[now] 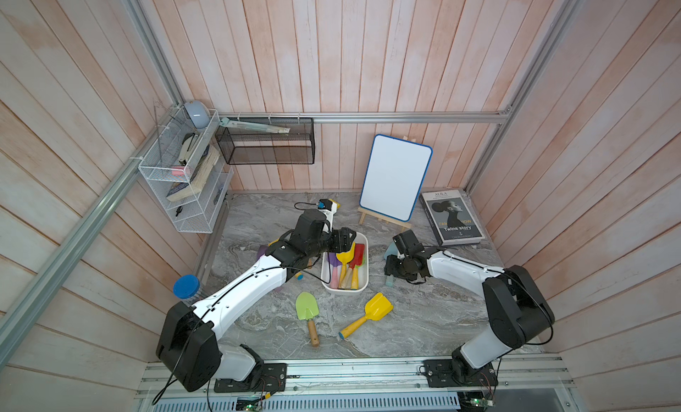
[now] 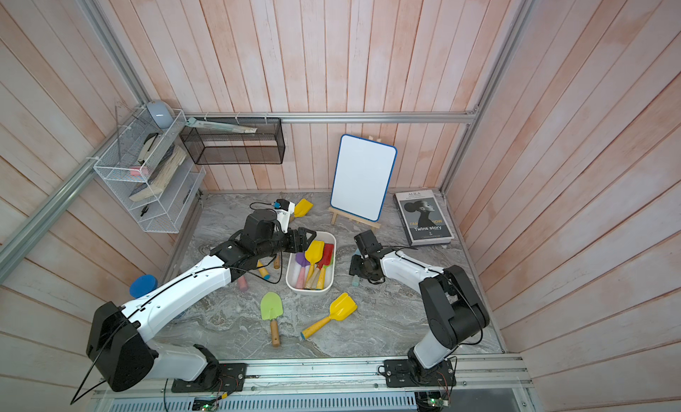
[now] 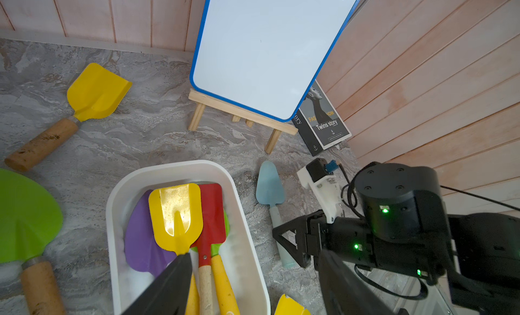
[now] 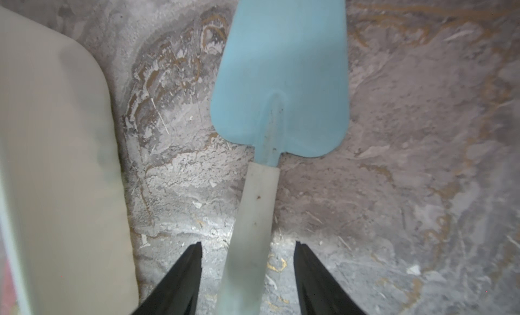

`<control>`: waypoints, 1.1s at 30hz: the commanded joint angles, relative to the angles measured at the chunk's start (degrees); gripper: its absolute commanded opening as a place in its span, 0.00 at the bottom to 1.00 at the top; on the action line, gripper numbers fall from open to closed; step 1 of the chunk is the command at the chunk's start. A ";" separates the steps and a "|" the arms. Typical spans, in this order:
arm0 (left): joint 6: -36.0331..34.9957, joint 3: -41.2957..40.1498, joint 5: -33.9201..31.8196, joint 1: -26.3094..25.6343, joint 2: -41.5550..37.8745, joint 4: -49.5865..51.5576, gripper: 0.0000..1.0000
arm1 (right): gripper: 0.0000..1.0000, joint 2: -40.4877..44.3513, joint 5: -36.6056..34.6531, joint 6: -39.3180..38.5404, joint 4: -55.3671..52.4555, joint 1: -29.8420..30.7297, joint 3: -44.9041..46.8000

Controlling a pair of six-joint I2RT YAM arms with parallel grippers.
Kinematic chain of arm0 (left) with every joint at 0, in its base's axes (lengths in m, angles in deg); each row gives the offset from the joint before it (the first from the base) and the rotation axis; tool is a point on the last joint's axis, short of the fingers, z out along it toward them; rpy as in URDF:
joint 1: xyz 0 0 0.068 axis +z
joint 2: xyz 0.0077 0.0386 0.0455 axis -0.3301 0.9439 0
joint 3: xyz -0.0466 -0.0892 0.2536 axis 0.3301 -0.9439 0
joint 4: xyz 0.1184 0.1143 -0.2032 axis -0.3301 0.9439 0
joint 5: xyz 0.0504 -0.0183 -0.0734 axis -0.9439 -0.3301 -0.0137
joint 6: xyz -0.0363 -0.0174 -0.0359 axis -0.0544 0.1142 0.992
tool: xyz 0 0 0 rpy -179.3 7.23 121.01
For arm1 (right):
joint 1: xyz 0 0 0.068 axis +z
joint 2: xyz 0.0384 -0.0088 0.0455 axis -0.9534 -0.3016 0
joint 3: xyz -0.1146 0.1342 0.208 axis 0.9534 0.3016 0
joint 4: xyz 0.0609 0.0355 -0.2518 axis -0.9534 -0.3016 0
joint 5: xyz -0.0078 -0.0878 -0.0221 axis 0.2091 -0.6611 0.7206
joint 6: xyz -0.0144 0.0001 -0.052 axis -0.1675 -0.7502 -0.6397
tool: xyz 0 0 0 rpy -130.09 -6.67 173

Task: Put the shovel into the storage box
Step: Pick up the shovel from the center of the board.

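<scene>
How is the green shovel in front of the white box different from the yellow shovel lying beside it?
The green shovel has a rounded, pointed blade; the yellow shovel has a square scoop. The green shovel's handle is bare wood; the yellow shovel's is yellow with a blue tip. Both lie on the table, outside the storage box.

Surface (image 1: 423,318): grey marble pattern with white and brownish veining. Storage box (image 1: 346,291): plain white.

In the box:
- yellow shovel (image 3: 176,215)
- red shovel (image 3: 212,212)
- purple shovel (image 3: 138,243)

Beside the box: pale blue shovel (image 4: 281,74) with a whitish handle.

Near the front edge:
- green shovel (image 1: 307,307), tan wooden handle
- second yellow shovel (image 1: 377,307), yellow handle with a blue end cap

Whiteboard (image 1: 396,176): white with a blue frame. Book (image 1: 451,216): grey and black cover, white lettering. Walls (image 1: 368,60): pinkish wood planks.
</scene>
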 commanded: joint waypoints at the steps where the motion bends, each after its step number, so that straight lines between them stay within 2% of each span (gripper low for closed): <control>1: -0.84 -1.03 0.95 0.59 -1.37 -0.77 0.76 | 0.57 -1.05 -0.96 1.39 0.18 1.07 -0.15; 6: -0.69 -1.68 1.40 0.75 -1.20 -1.08 0.77 | 0.54 -1.55 -0.99 2.38 0.50 2.21 0.96; 16: -0.33 -2.02 2.05 0.90 -0.80 -1.70 0.76 | 0.40 -0.99 -2.94 3.26 -0.32 2.99 2.34; 21: -0.12 -2.11 2.23 0.83 -0.68 -1.80 0.76 | 0.37 -1.77 -3.74 3.26 -0.33 2.97 2.79; 33: 0.49 -2.16 3.20 0.89 -0.78 -1.93 0.76 | 0.07 2.13 -5.14 3.09 -2.18 3.02 3.83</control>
